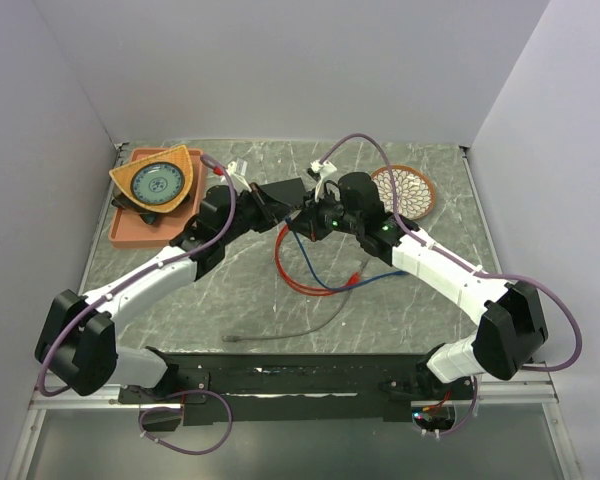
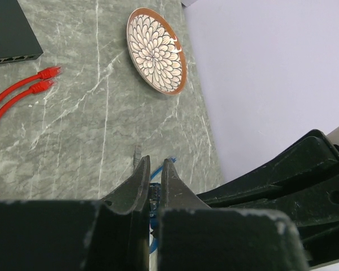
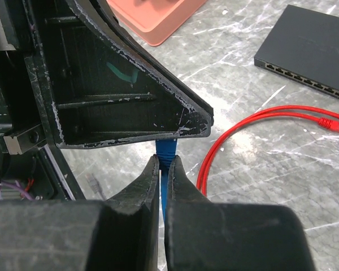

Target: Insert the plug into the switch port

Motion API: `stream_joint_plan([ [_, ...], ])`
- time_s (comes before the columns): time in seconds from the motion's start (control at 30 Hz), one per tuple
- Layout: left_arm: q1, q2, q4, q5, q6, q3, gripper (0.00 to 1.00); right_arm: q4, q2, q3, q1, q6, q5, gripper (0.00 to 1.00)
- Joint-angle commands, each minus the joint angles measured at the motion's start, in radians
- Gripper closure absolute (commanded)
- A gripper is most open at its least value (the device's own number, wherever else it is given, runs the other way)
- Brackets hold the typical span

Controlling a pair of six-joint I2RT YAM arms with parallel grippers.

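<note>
The plug itself is hidden; its blue cable [image 3: 165,148] hangs mid-table, well apart from the switch [image 3: 322,45]. Your left gripper [image 2: 155,164] and right gripper [image 3: 164,162] are both clamped on that cable, probably a handover to line the plug up.

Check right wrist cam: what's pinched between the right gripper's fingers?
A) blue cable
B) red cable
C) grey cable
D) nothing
A: the blue cable runs up between the closed fingers of the right gripper, while the red cable lies loose off to the side.
</note>
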Motion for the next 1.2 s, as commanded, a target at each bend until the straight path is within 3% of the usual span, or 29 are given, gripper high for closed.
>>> stream_joint_plan([
  [0.0, -0.005, 0.013, 0.017, 0.017, 0.014, 0.061, 0.87, 0.028, -0.006, 0.028, 0.013, -0.003, 0.071, 1.0],
  [0.03, -0.005, 0.016, 0.009, 0.016, 0.018, 0.065, 0.81, 0.026, -0.008, 0.025, 0.014, -0.006, 0.078, 1.0],
  [0.1, -0.005, 0.019, 0.001, 0.01, 0.047, 0.07, 0.45, 0.022, -0.009, 0.014, 0.011, -0.005, 0.09, 1.0],
  [0.2, -0.003, 0.025, -0.048, -0.062, 0.095, 0.094, 0.19, 0.032, -0.032, -0.029, 0.011, -0.003, 0.116, 1.0],
  [0.23, -0.003, 0.03, -0.064, -0.084, 0.112, 0.119, 0.15, 0.038, -0.041, -0.042, 0.011, -0.003, 0.134, 1.0],
  [0.47, 0.037, 0.171, -0.189, -0.164, 0.271, 0.266, 0.09, 0.083, -0.136, -0.22, -0.001, 0.002, 0.2, 1.0],
  [0.6, 0.066, 0.359, -0.251, -0.163, 0.343, 0.383, 0.08, 0.091, -0.176, -0.289, -0.018, 0.015, 0.208, 1.0],
  [0.8, 0.066, 0.702, -0.446, -0.336, 0.526, 0.798, 0.02, 0.104, -0.204, -0.349, -0.035, 0.022, 0.191, 1.0],
  [0.9, 0.064, 0.816, -0.451, -0.398, 0.615, 0.916, 0.01, 0.104, -0.222, -0.363, -0.038, 0.017, 0.188, 1.0],
  [1.17, 0.087, 1.126, -0.537, -0.377, 0.748, 1.289, 0.04, 0.144, -0.23, -0.398, -0.044, 0.012, 0.18, 1.0],
])
